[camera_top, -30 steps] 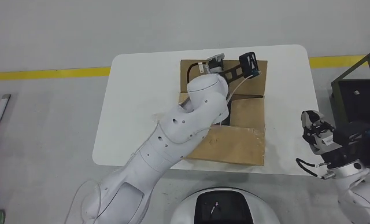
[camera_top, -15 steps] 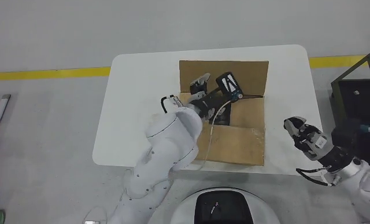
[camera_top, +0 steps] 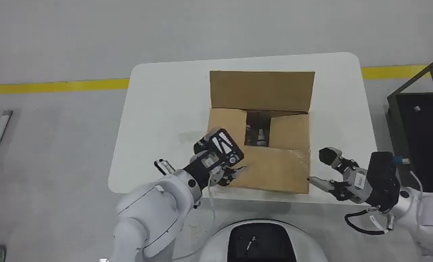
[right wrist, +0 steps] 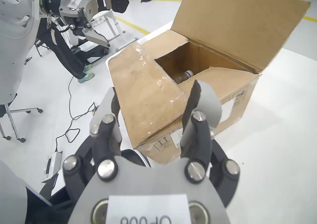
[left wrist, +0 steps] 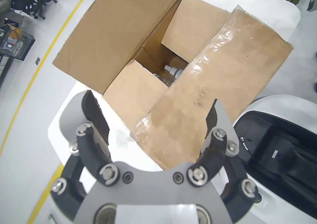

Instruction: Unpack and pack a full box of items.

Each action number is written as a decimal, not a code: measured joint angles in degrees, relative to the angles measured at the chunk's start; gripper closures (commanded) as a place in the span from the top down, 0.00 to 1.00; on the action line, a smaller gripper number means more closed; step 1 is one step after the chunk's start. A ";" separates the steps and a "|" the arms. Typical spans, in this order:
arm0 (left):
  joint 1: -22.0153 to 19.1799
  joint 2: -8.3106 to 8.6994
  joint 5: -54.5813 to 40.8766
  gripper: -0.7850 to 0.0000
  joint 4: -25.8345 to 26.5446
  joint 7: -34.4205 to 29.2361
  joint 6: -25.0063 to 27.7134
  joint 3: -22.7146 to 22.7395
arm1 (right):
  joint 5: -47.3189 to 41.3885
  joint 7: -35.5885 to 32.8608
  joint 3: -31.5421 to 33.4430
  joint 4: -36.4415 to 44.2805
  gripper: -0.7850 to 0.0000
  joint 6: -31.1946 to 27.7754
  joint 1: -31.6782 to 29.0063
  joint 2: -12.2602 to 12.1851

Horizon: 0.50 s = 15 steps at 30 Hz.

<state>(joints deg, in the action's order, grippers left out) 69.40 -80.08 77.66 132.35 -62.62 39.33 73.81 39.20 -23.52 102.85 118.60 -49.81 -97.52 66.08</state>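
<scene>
The box (camera_top: 262, 91) sits on the table (camera_top: 162, 120), its taped flap (camera_top: 274, 168) half covering what look like bottles (right wrist: 184, 76). Our left gripper (left wrist: 151, 97) and right gripper (right wrist: 154, 87) hang spread and empty by that flap; we should fold it fully outward before reaching in.

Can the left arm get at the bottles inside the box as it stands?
Probably not cleanly. The left gripper hangs open by the taped front flap, which, with both side flaps, covers most of the box; the bottles show through a narrow gap only.
</scene>
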 measured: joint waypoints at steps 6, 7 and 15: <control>5.44 0.86 4.84 1.00 2.10 3.17 -2.64 2.64 | -0.01 0.00 0.00 0.00 1.00 -0.01 0.00 0.00; 6.02 0.90 5.45 1.00 2.15 4.25 -3.44 2.49 | -0.01 0.00 0.00 0.00 1.00 -0.01 0.00 0.00; 7.76 1.53 12.02 1.00 2.31 10.28 -5.38 0.61 | -6.17 0.91 -1.23 -1.89 1.00 6.06 -0.08 -0.08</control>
<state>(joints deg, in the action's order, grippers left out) 77.16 -78.56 89.68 134.66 -52.34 33.95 74.42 33.03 -22.61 101.62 116.71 -43.75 -97.60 66.00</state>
